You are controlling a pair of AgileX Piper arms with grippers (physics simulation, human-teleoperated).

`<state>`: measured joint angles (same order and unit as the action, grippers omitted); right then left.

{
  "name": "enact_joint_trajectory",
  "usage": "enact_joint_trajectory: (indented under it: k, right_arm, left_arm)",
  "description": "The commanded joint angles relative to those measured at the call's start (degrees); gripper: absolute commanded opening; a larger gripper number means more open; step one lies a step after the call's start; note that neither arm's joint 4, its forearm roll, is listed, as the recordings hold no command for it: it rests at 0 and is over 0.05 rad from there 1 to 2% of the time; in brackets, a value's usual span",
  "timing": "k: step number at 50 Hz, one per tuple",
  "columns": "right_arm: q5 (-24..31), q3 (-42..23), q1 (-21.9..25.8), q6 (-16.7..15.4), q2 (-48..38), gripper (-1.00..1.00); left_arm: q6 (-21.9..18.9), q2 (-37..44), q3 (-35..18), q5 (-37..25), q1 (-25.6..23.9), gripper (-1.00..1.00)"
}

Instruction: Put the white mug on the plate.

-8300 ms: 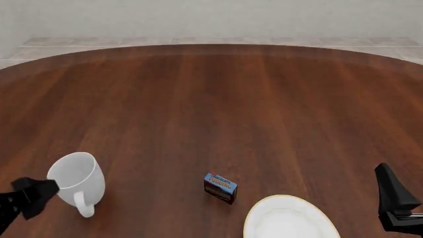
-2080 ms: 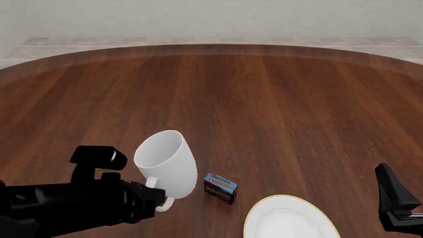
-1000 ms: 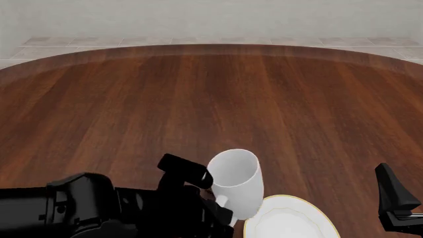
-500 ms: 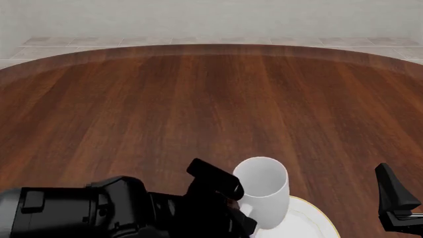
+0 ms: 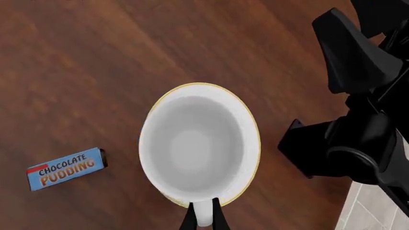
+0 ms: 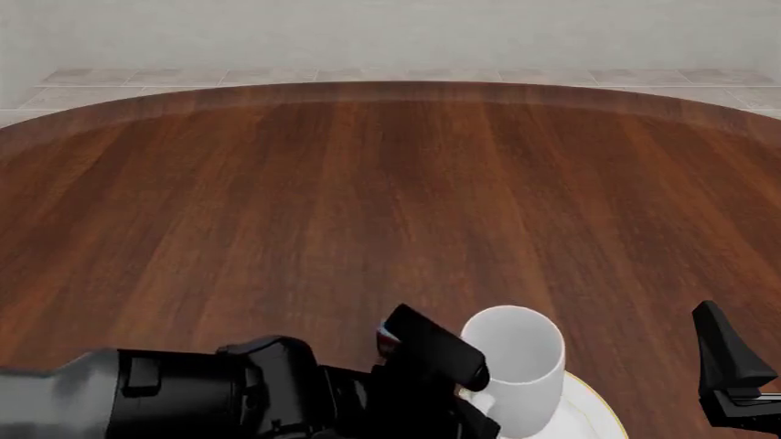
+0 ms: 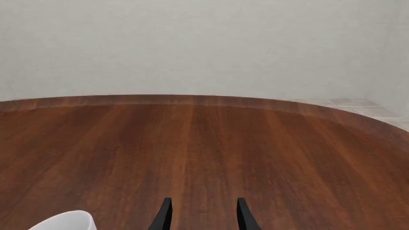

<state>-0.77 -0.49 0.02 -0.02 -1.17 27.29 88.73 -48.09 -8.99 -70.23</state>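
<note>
Counter: dark reddish wood counter [image 6: 366, 201] with lengthwise grain and a curved far edge.
Room: pale plain wall behind it, and a strip of light tiled floor [image 6: 366, 75] past the far edge.
White mug: glossy white mug [image 6: 513, 366], slightly tapered, upright with its mouth open upward, over the plate; whether its base touches the plate I cannot tell.
Plate: round white plate [image 6: 583, 407] with a thin gold rim, mostly hidden under the mug.
Left claw: the left claw [image 5: 203, 221] has its thin black fingers [image 5: 219, 221] clamped on the mug's loop handle, just beside the mug.
Pudding box: a small blue box [image 5: 65, 168] lettered "CHOCOLATE PUDDING" stands on its long narrow side near the mug, apart from it.
Right claw: the right claw [image 7: 202, 213] waits well apart from the mug, fingers spread, nothing between them.
</note>
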Motion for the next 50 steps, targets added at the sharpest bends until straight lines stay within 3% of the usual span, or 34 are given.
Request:
enact_joint_trajectory:
  k: [1,37,38,50]
  right_arm:
    - [-0.1,0.1,0.0,0.0,-0.2,1.00]
    - [-0.1,0.1,0.0,0.0,-0.2,1.00]
    - [-0.1,0.1,0.0,0.0,-0.2,1.00]
    - [-0.1,0.0,0.0,0.0,-0.1,1.00]
  left_arm:
    - [-2.3,1.9,-1.3,0.4,-0.5,-1.00]
    - [-4.9,4.6,-2.4,1.3,-1.7,-1.00]
    - [-5.1,4.7,-2.5,1.1,-1.6,1.00]
    - [-5.2,4.1,-2.9,0.4,-1.6,1.00]
